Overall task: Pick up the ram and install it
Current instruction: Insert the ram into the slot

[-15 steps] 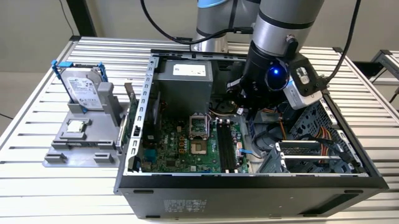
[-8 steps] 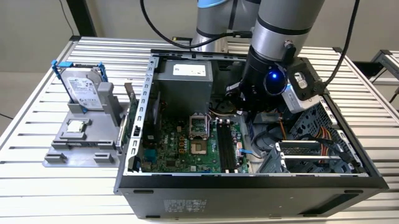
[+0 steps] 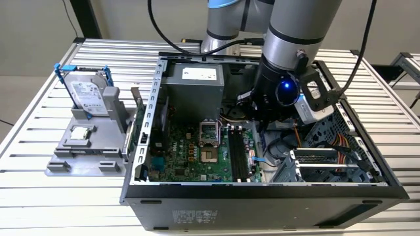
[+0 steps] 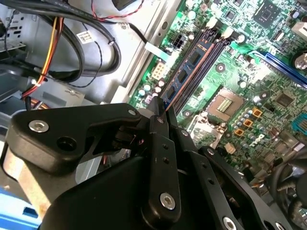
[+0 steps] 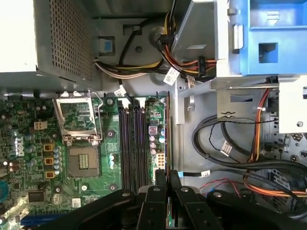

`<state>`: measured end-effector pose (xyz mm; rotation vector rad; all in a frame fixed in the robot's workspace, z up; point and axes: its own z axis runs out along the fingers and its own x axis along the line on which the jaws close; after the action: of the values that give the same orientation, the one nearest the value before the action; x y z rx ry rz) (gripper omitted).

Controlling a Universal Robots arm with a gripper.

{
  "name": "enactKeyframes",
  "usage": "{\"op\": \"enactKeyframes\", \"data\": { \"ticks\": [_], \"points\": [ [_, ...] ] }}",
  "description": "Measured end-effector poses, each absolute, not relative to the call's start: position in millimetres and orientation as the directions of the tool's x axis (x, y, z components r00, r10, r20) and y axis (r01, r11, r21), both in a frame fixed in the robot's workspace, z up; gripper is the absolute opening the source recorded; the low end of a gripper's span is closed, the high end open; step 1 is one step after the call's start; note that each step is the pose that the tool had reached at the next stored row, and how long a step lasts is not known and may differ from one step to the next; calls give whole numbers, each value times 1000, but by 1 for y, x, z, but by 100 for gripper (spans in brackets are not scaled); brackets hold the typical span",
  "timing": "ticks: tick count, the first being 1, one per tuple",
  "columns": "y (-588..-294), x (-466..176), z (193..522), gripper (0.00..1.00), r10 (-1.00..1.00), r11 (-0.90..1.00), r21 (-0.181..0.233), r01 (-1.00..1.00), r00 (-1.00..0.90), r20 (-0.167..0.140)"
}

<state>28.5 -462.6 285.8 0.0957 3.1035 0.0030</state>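
One pincer [image 5: 167,179] is clamped on the ram [image 4: 189,67], held edge-on above the motherboard slots [image 5: 133,143].

The silver-grey arm [image 3: 298,29] is reaching steeply down in the exterior view, its black wrist [image 3: 279,93] glowing with a small blue light. In both wrist views the black gripper [image 5: 167,178] is pointing downward with its linkages folded inward. Its two fingers [image 4: 158,117] are pressing close together, pinching a thin edge-on strip between their tips.
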Motion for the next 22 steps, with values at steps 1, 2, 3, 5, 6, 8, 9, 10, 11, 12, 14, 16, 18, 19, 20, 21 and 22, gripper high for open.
{"op": "enactKeyframes", "data": {
  "ticks": [1,2,3,5,6,8,9,10,11,12,14,16,18,19,20,21,22],
  "points": [
    [-463,28,285,0,62,998,3,62,-997,-36],
    [-463,28,284,0,62,998,3,62,-997,-36],
    [-463,28,284,0,62,998,2,62,-997,-36],
    [-463,28,282,0,62,998,2,62,-997,-36],
    [-463,28,281,0,62,998,2,62,-997,-36],
    [-463,28,279,0,62,998,1,62,-997,-36],
    [-463,28,278,0,62,998,1,62,-997,-37],
    [-463,28,277,0,62,998,1,62,-997,-37],
    [-463,28,275,0,62,998,0,62,-997,-37],
    [-463,28,274,0,62,998,0,62,-997,-37],
    [-463,28,272,0,62,998,-2,62,-997,-37],
    [-463,28,270,0,62,998,-2,62,-997,-37],
    [-463,28,268,0,62,998,-3,62,-997,-37],
    [-464,28,267,0,62,998,-3,62,-997,-37],
    [-464,28,266,0,62,998,-4,62,-997,-37],
    [-464,28,265,0,61,998,-4,62,-997,-37],
    [-464,28,264,0,61,998,-4,62,-997,-37]
  ]
}}
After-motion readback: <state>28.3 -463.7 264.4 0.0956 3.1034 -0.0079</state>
